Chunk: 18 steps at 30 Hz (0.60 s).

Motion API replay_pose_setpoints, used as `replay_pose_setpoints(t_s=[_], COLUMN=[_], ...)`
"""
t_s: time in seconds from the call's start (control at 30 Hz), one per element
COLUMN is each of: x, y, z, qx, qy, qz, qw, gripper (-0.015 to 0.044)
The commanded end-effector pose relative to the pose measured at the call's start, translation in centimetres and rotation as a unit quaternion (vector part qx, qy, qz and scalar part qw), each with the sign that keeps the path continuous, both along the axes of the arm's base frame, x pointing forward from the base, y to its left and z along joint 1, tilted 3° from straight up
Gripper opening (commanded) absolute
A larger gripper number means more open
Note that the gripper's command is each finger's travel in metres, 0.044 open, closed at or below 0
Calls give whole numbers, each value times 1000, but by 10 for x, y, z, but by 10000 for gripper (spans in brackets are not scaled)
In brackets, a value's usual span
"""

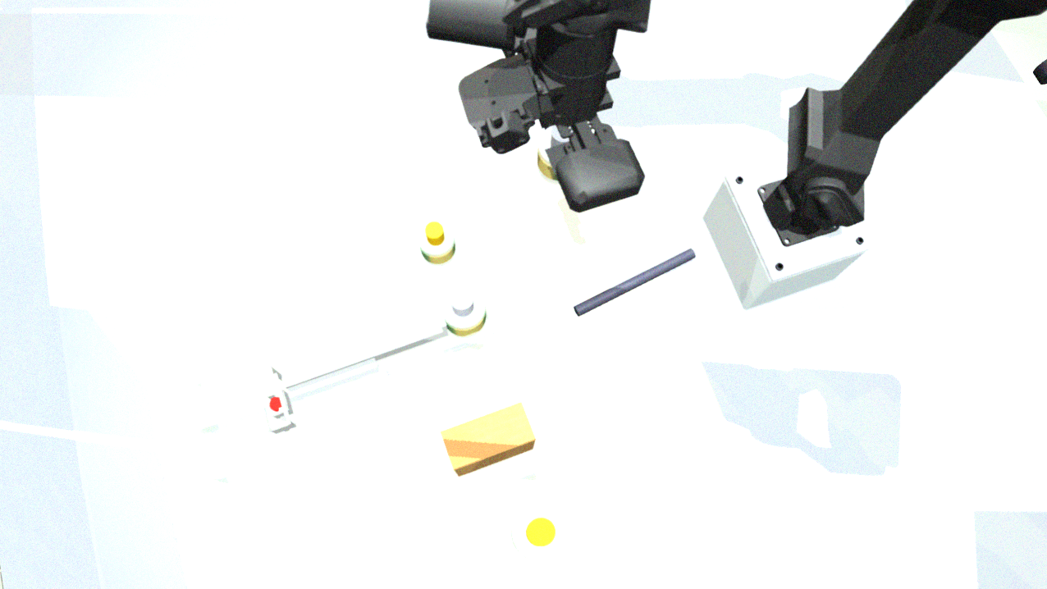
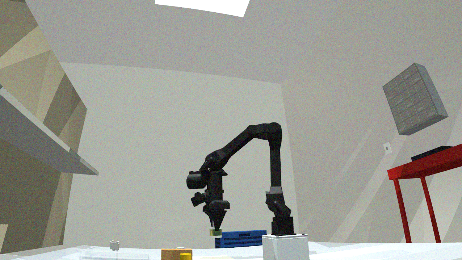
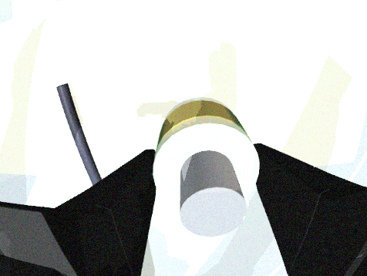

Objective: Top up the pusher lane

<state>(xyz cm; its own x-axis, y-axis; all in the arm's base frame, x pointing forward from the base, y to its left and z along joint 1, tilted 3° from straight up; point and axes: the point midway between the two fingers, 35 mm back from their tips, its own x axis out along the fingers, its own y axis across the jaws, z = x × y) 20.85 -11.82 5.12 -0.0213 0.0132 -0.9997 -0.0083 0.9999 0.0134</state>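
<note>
Left to right, the arm (image 1: 889, 69) (image 2: 237, 141) extends its gripper (image 1: 559, 151) (image 2: 215, 229) (image 3: 204, 156) downward from a raised elbow, the upright link standing on a white pedestal (image 1: 802, 285) (image 2: 285, 249) at right. The jaws are clamped on one grey-knobbed jar (image 1: 548, 162) (image 2: 215, 232) (image 3: 208, 135), upright and lifted above the table (image 1: 644, 454) (image 2: 232, 254).

Counted on the table: one red-marked fitting (image 1: 275, 417) at left; one yellow-knobbed jar (image 1: 437, 248); one second grey-knobbed jar (image 1: 465, 318) at the right end of a thin rail (image 1: 409, 344); one orange block (image 1: 488, 436) (image 2: 176, 253); one yellow disc-topped item (image 1: 540, 531) nearest; one dark rod (image 1: 633, 282) (image 3: 79, 132).

Containers: one blue crate (image 2: 243, 239) at the far side, contents not visible; glare hides the lane's outline, so its contents cannot be told.
</note>
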Motion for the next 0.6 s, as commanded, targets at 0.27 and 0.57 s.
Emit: replay_pose_setpoints(t_s=[0.27, 0.57], x=[48, 74], y=[43, 83], z=[-20, -36], qx=[5, 7], qy=[-2, -3], qz=[4, 8], qw=[1000, 1000], gripper=[0, 0])
